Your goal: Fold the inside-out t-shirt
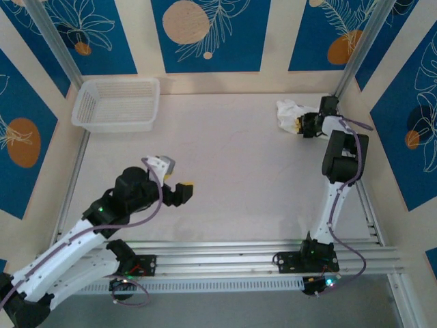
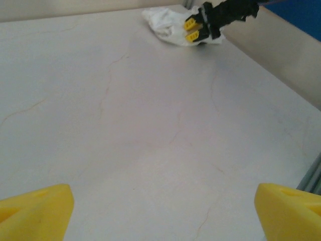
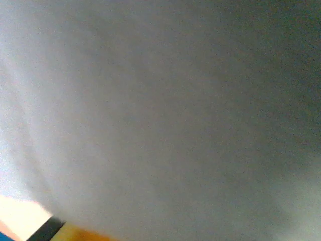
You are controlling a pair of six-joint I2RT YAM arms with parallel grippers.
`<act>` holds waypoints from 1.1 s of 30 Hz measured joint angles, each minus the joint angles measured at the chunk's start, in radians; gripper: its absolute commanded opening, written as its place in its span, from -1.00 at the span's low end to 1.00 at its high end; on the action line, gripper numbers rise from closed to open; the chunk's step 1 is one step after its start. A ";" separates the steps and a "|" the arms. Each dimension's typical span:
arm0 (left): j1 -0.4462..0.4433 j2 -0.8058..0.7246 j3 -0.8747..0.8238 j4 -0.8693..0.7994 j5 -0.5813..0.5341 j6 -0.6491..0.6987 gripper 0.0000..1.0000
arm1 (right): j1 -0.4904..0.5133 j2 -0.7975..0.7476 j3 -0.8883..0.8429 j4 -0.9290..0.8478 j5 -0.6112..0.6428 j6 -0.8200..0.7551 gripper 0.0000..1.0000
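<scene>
The fingers of the right gripper are seen drawn close together against white cloth, and a fold of the t-shirt seems to be pinched between them. In the right wrist view the cloth is pressed up to the lens. The t-shirt is folded into a small bundle at the far right corner of the table, and no part of it is spread flat. The left gripper is held spread wide and empty over the near left part of the table, well apart from the cloth.

The step in hand is judged to be the last one: the folded t-shirt is being set down and let go. For the next move the right gripper probably has to be drawn back, with the cloth left in the far right corner. The folds are already made.

One t-shirt, one white mesh basket at the far left corner, and two grippers are counted.
</scene>
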 measured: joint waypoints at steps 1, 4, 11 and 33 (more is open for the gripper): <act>0.000 -0.032 -0.017 -0.014 -0.024 -0.005 0.99 | -0.001 0.045 0.084 -0.041 0.002 -0.024 -0.44; 0.000 -0.104 -0.060 -0.039 -0.117 -0.014 0.99 | -0.001 0.207 0.402 -0.190 0.020 -0.116 -0.35; 0.000 -0.158 -0.145 -0.045 -0.354 0.000 0.99 | -0.005 0.358 0.731 -0.365 0.016 -0.282 -0.04; 0.296 0.087 -0.343 0.402 -0.736 0.197 0.99 | 0.123 -1.249 -1.006 0.173 0.308 -0.830 0.66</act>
